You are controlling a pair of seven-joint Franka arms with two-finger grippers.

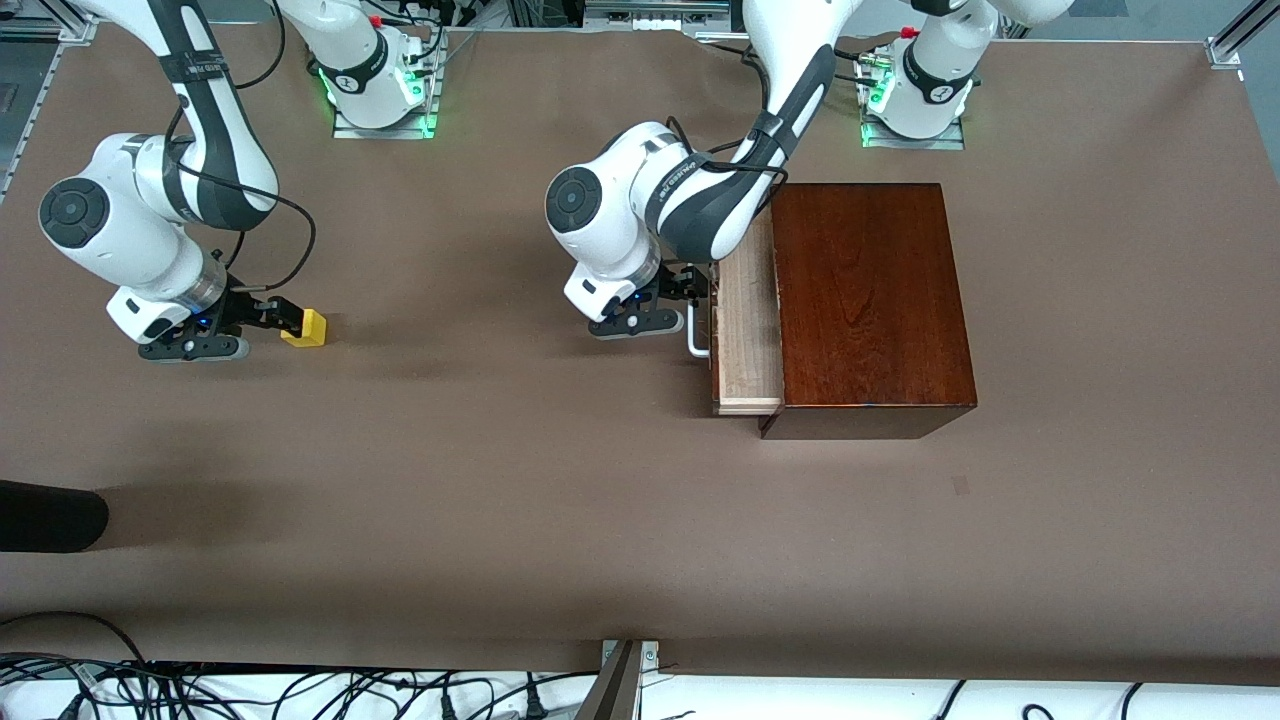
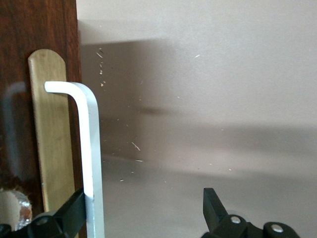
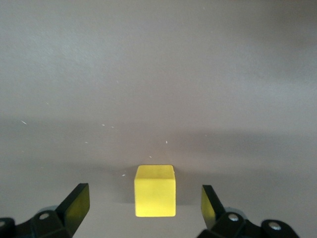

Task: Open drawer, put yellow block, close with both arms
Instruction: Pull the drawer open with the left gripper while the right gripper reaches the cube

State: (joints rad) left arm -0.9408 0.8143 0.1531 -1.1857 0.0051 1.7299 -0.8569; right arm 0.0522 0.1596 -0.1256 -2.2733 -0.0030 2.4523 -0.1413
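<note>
The dark reddish-brown wooden box [image 1: 870, 300] stands toward the left arm's end of the table. Its drawer [image 1: 748, 320] is pulled partly out and shows a pale wood strip. My left gripper [image 1: 698, 288] is open at the white handle [image 1: 697, 338]. In the left wrist view the handle bar [image 2: 92, 148] lies against one finger [image 2: 73, 210], inside the open gripper [image 2: 143, 206]. The yellow block [image 1: 304, 327] sits on the table toward the right arm's end. My right gripper [image 1: 288, 319] is open well above it. In the right wrist view the block [image 3: 155, 191] sits apart from both fingers of the gripper [image 3: 144, 201].
A brown cloth [image 1: 560, 500] covers the table. A dark rounded object [image 1: 50, 515] lies near the front edge at the right arm's end. Cables [image 1: 250, 690] run along the front edge. The arm bases [image 1: 380, 90] stand at the back.
</note>
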